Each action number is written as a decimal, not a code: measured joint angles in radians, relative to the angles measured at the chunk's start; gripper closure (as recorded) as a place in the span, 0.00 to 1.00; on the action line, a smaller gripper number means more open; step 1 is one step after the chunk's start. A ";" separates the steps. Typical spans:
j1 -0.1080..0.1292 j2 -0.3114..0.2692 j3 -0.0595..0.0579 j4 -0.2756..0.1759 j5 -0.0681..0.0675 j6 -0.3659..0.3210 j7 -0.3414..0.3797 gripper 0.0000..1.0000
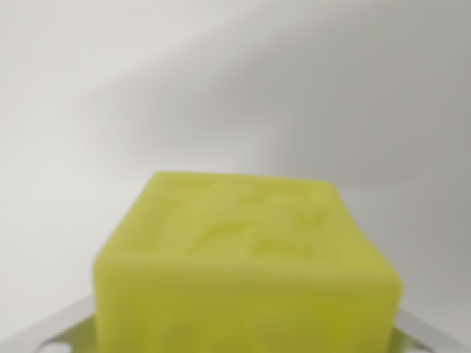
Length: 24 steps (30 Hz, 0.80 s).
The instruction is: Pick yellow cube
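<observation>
Yellow cube (246,272) fills the near view between metal claw (243,340) tips, apparently gripped for lifting, though closure is unclear.

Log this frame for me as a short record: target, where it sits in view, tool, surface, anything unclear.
target: yellow cube, blurred, raised pattern on its top face
position in view: lower centre, very close to the camera
tool: metal parts show at the wrist view's lower left and lower right corners, flanking the cube
grip state: cannot tell; contact points hidden
surface: plain white background with soft shadows
other objects: none visible
</observation>
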 joint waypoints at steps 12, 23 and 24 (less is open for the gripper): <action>-0.002 -0.077 0.000 -0.006 -0.010 -0.071 0.008 1.00; -0.003 -0.143 0.000 -0.005 -0.018 -0.138 0.013 1.00; -0.003 -0.149 0.000 -0.005 -0.018 -0.144 0.013 1.00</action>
